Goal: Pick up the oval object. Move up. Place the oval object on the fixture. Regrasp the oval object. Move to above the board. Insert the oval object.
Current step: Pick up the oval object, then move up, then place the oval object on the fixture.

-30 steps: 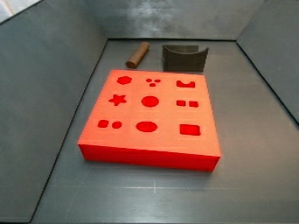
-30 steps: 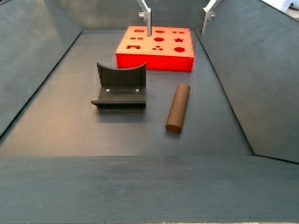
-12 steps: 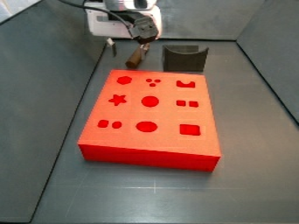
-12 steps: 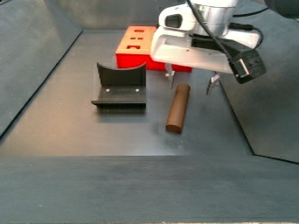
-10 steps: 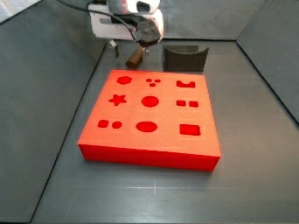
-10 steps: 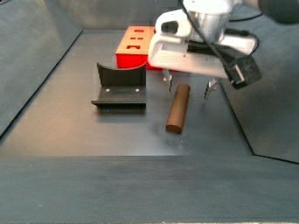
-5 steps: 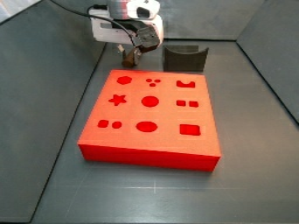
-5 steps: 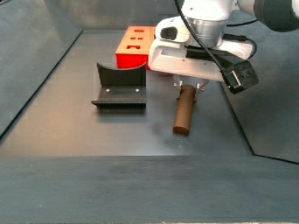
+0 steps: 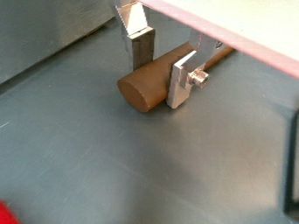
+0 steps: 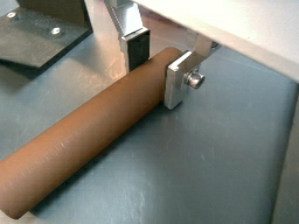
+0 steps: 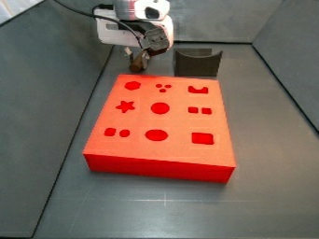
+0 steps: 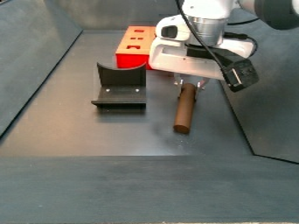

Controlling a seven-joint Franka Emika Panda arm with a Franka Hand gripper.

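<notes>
The slim brown matte oval rod [image 10: 93, 144] lies flat on the grey floor beside the dark notched fixture [image 12: 119, 86]. The gripper [image 10: 158, 66] straddles its end, silver plates apparently touching both sides, seemingly for the pickup grasp.

Claw [image 12: 187, 85] low over oval object [image 12: 184, 110] on floor, beside fixture [image 12: 119, 87]; board [image 12: 151, 48] behind.

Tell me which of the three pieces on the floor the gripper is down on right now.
The oval object, the slim brown rod lying flat: the gripper straddles one end of it. The fixture and the red board stand apart, untouched.
</notes>
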